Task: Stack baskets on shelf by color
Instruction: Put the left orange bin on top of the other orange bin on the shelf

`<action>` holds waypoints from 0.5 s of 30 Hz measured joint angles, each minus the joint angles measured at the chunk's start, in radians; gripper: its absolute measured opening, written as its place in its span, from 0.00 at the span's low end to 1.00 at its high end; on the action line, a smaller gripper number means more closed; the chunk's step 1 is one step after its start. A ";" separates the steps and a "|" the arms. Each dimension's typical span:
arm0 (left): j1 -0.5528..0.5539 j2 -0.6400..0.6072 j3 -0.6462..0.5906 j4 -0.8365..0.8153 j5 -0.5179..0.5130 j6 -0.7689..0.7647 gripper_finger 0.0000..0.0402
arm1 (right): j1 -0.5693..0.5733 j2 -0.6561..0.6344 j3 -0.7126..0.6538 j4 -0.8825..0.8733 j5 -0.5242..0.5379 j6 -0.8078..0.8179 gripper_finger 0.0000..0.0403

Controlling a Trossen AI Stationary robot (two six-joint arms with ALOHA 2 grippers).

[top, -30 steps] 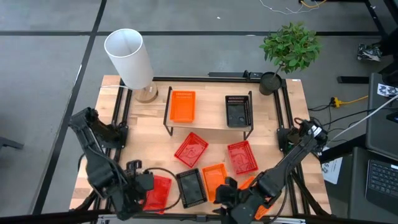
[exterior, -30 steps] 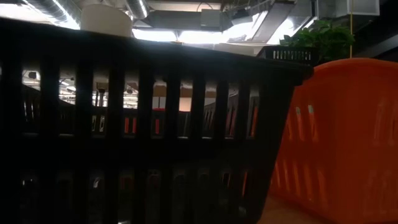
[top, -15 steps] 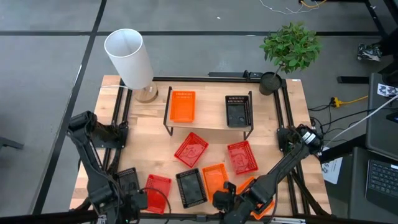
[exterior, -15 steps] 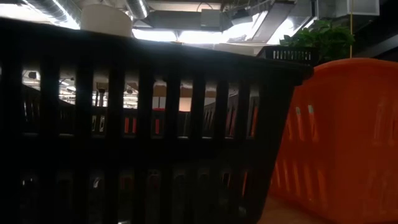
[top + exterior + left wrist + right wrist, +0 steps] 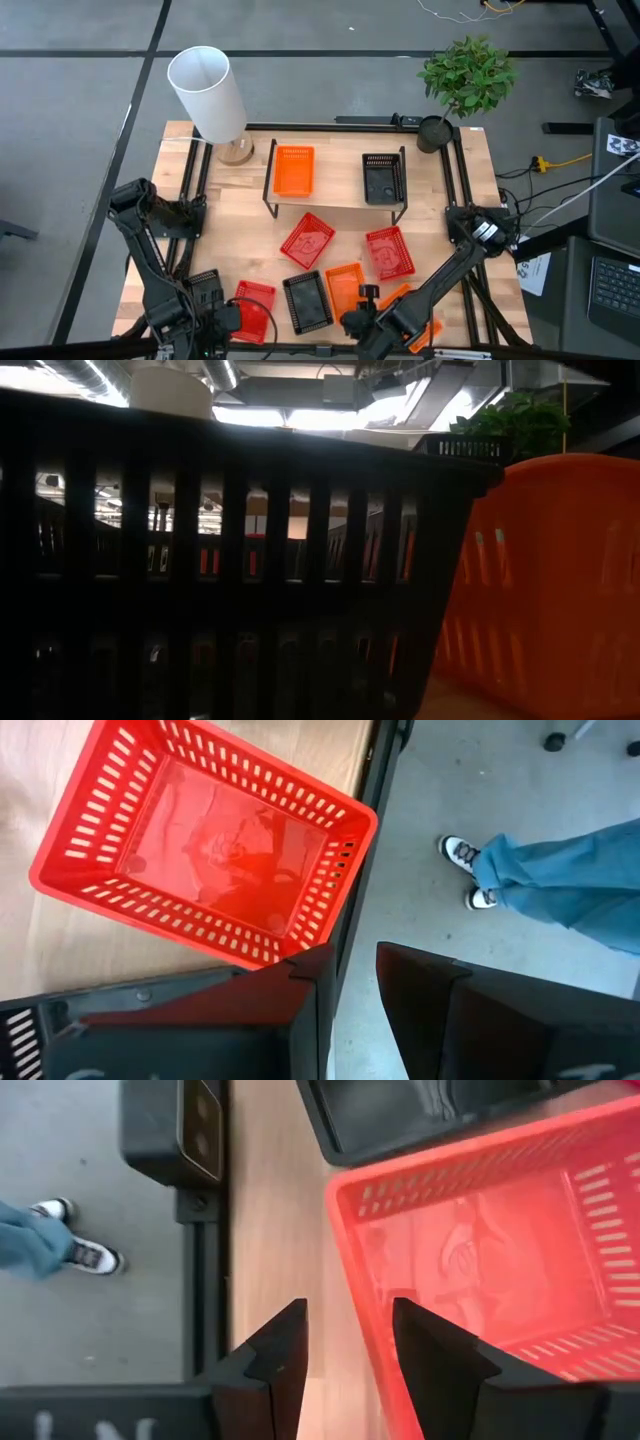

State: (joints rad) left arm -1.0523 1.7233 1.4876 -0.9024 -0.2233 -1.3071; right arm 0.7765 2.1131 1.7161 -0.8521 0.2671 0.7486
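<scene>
The shelf [image 5: 335, 207] holds one orange basket [image 5: 293, 170] and one black basket [image 5: 384, 178]. On the tabletop lie two red baskets [image 5: 307, 240] [image 5: 389, 252], an orange basket [image 5: 344, 285], a black basket [image 5: 306, 300], a third red basket [image 5: 255, 306] [image 5: 220, 850], and another orange basket [image 5: 418, 312] partly under the right arm. My left gripper [image 5: 230, 320] [image 5: 350, 955] is open at the table's near edge, just short of the third red basket's corner. My right gripper [image 5: 365, 293] [image 5: 350, 1320] is open, its fingers on either side of the orange basket's near wall [image 5: 362, 1290]. My right gripper comes from above with one finger [image 5: 435, 1345] inside the orange basket and the other outside, astride its near short wall [image 5: 350, 1240]. Whether a finger touches the wall, I cannot tell. The basket lies flat on the table.
A white lampshade [image 5: 207, 92] stands at the far left corner and a potted plant [image 5: 465, 80] at the far right. A black box [image 5: 180, 1125] sits on the near edge. A person's legs [image 5: 560, 870] stand on the floor. In the low view, the black basket [image 5: 200, 560] fills most of the picture.
My left gripper has drawn back from over the near-left red basket toward the table's near edge and left; that basket stays flat on the table, now uncovered. My right gripper has come down over the orange basket's near end.
</scene>
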 joint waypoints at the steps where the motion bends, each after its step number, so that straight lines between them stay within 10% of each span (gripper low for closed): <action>1: 0.000 0.000 0.000 0.000 -0.003 0.000 0.17 | 0.000 0.009 0.000 0.000 0.000 -0.001 0.36; 15: 0.000 0.000 0.000 -0.001 -0.056 0.000 0.17 | -0.002 0.071 0.000 -0.005 -0.016 0.112 0.25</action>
State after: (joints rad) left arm -1.0523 1.7233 1.4876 -0.9035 -0.2790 -1.3067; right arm 0.7750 2.1841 1.7161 -0.8574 0.2512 0.8611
